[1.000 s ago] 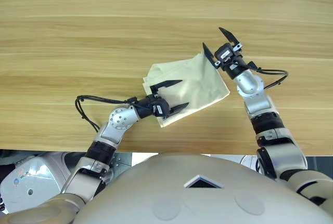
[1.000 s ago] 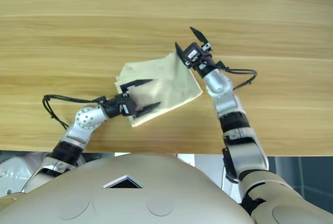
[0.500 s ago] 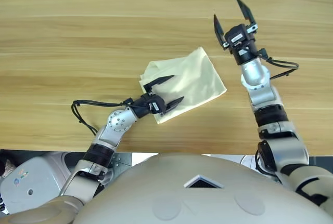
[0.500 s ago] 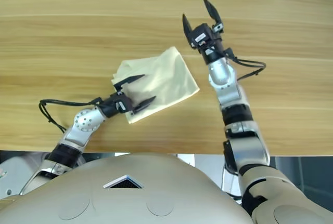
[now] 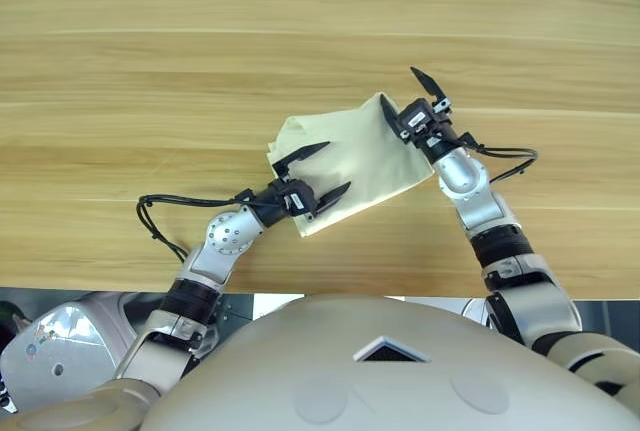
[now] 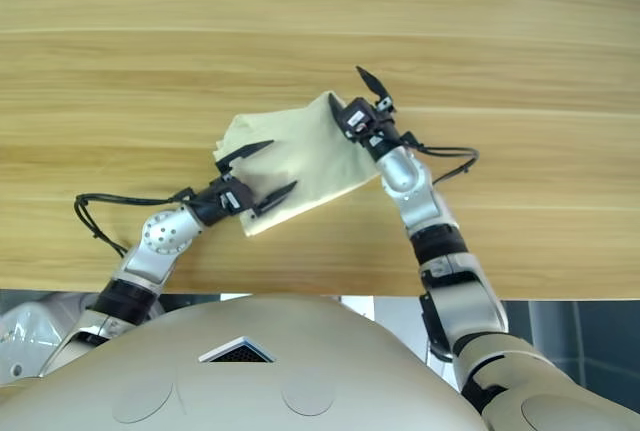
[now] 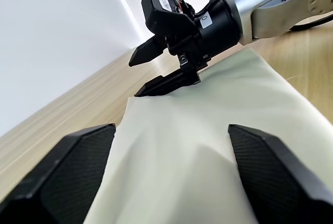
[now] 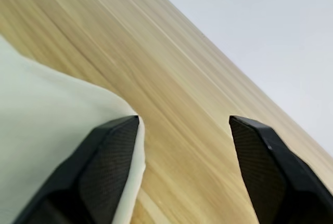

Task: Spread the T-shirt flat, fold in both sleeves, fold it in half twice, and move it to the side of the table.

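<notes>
Operator: Where is the shirt?

Inspector: Your shirt [image 5: 350,166] lies folded into a small rectangle on the table [image 5: 200,51], near the front edge, between your two arms.

Operator: And the grippers?

Inspector: Your left gripper [image 5: 339,164] is spread wide over the shirt's near left part, holding nothing. Your right gripper [image 5: 398,86] is also wide, at the far right corner. One finger [image 8: 104,172] is over the cloth's edge, the other over bare table.
</notes>
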You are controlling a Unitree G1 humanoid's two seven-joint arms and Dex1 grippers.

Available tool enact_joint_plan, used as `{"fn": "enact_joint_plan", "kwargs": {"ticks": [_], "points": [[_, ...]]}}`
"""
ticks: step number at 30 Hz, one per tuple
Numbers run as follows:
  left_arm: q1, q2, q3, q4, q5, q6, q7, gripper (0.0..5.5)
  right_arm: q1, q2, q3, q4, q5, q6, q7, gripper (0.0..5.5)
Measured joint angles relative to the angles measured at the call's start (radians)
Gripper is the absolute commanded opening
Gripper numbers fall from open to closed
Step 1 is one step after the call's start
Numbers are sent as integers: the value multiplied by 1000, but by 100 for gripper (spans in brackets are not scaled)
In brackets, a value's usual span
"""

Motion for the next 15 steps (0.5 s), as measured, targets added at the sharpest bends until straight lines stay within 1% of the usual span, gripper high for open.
{"fn": "enact_joint_plan", "kwargs": {"ticks": [4, 9, 11, 13, 15], "points": [[3, 2, 17, -3, -2, 34, 6, 402, -40, 0, -19, 86, 1, -14, -41, 322], [2, -7, 41, -3, -12, 63, 39, 402, -29, 0, -35, 76, 23, -25, -52, 322], [0, -16, 61, -3, -36, 62, 47, 402, 30, 7, -41, -16, 83, -44, -8, 322], [-8, -29, 79, -9, -67, 54, 61, 402, 87, 33, -46, -163, 177, -55, 35, 322], [-16, -57, 117, -43, -130, -9, 91, 402, 132, 66, -46, -402, 282, -36, 71, 322]]}}
